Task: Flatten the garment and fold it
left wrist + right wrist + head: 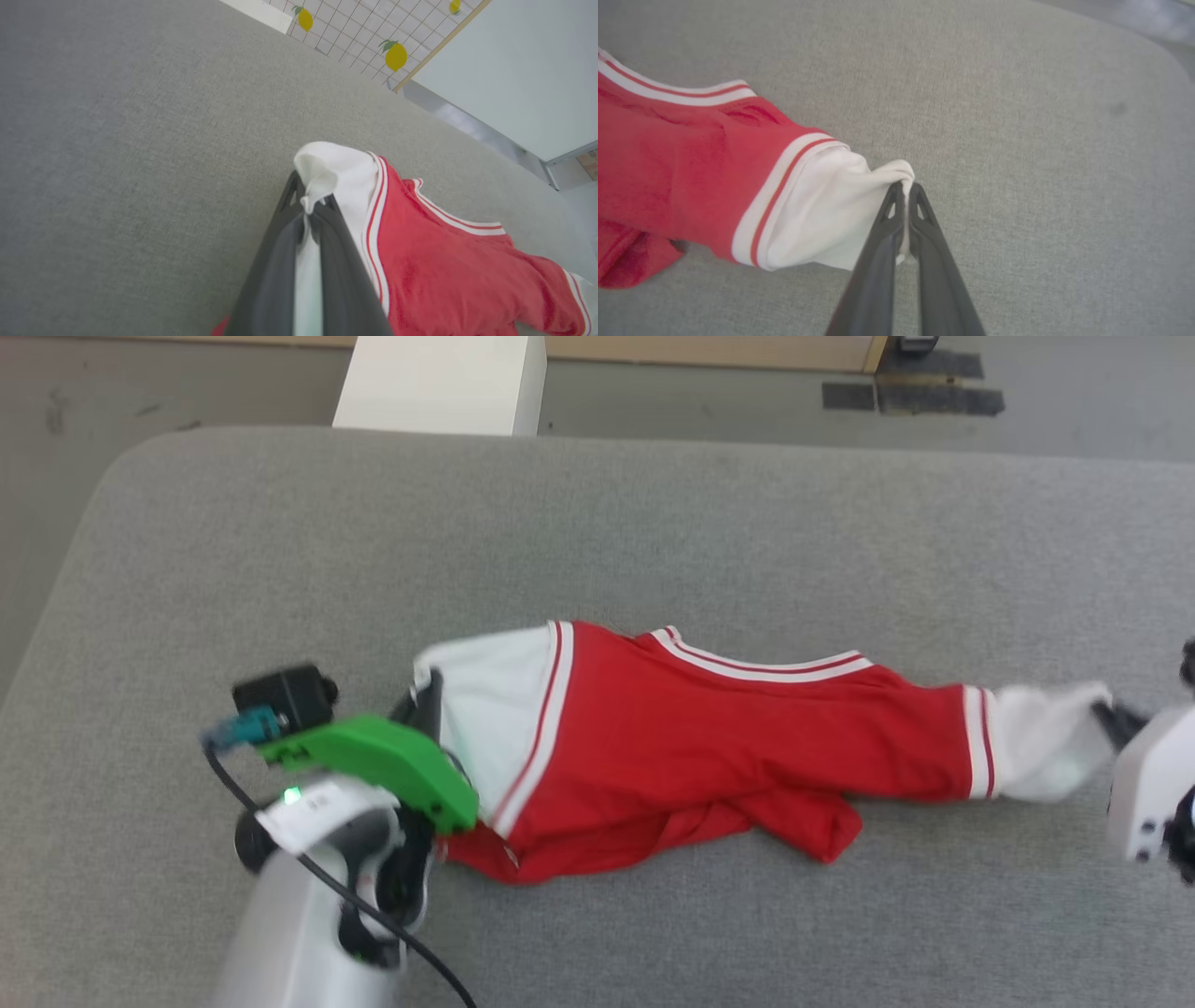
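The jersey shirt (709, 737) looks light, limp and a little slick, so it should sag and bunch wherever unsupported; the sleeve ends are sensible holds. The left pincer (310, 203) is pinched tight on one white sleeve (336, 172), the right pincer (905, 189) likewise on the other sleeve (831, 205). The shirt lies strung between them on the grey padded surface (653, 523), red body crumpled (near edge folded under itself), striped trim showing.

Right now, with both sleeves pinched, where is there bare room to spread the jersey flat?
Widest: the grey surface between the garment and the far edge by the white post. A narrower strip lies on the robot's side of the bunched hem. Crowded at both ends, where the left gripper and right gripper are shut on the sleeves.
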